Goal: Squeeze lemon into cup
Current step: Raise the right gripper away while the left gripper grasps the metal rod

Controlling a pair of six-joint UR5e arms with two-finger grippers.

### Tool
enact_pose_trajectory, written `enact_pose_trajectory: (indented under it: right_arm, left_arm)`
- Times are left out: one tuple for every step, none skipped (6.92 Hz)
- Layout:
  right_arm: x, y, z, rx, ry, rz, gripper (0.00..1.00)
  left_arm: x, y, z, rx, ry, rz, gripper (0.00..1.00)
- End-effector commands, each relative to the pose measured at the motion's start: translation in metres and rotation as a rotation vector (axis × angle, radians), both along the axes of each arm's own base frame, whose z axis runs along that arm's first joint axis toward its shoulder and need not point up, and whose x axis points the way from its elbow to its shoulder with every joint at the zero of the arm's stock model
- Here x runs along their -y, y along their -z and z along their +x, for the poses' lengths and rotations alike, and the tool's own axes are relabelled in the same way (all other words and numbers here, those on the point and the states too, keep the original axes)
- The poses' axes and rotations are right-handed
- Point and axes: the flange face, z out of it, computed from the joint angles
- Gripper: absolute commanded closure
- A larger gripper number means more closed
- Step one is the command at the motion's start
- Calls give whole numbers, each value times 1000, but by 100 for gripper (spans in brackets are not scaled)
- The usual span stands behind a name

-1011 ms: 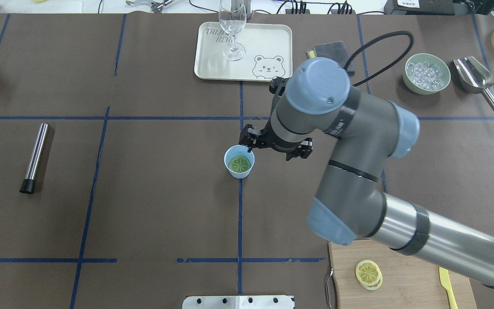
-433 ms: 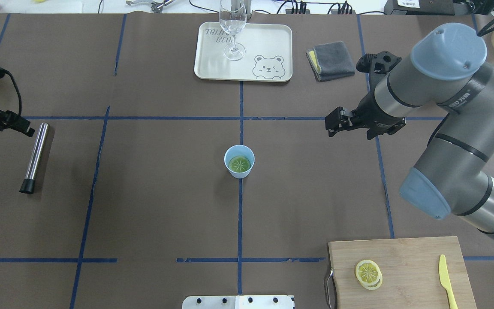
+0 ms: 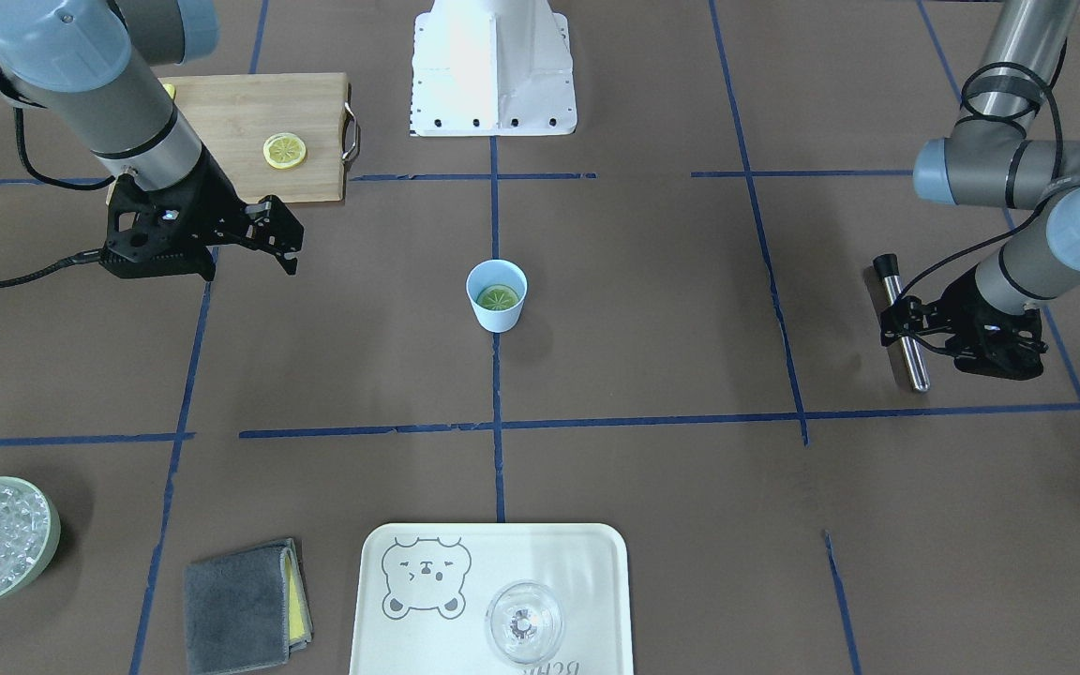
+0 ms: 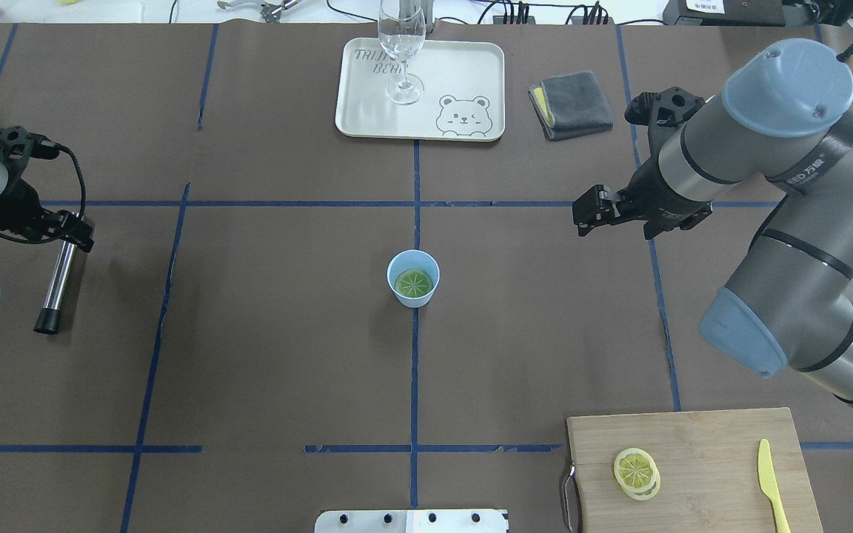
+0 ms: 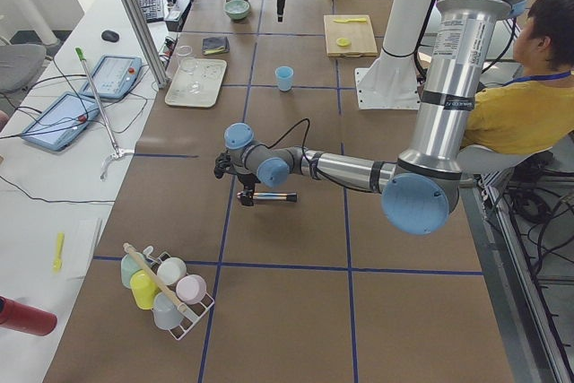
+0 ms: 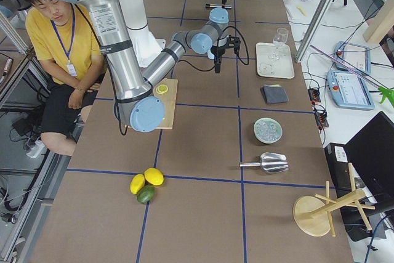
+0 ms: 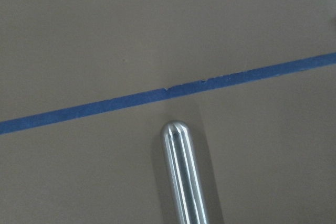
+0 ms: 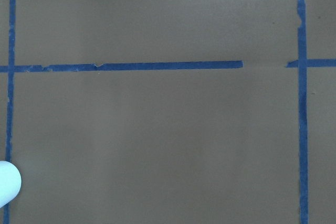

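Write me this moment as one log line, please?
lemon: lying inside cup | right gripper: open, empty, away from cup | left gripper: over metal rod end, grip unclear

Brown table bears cup, tray, cutting board, cloth, steel rod

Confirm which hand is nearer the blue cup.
Right. The right hand hovers over the table off the cup's side, toward the grey cloth. The left hand is much farther away, at the metal rod near the table's left end.
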Motion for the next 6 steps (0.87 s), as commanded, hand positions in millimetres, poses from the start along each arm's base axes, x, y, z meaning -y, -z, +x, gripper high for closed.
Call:
enact_pose_trajectory:
  right_arm:
    - [0,-3,0,-3,0,-2,0]
    - [0,-2,1,-3,-1,-3,0]
    - [-1,-1,1,0,-5,-5,0]
    - [-1,-1,2,1,-6,-5,0]
    - [-1,-2,2,0,-6,-7,0]
    - [-2,-3,2,-2,-8,-11,0]
  left_arm:
    - [0,-6,14,28,-12,1,77]
    - [0,-8,13,31,-12,2,100]
    - [0,2,12,20,-12,17,100]
    - [1,36,8,-19,-9,66,100]
    - [1,46,7,-30,-6,84,100]
    - [1,61,7,-44,-1,107,100]
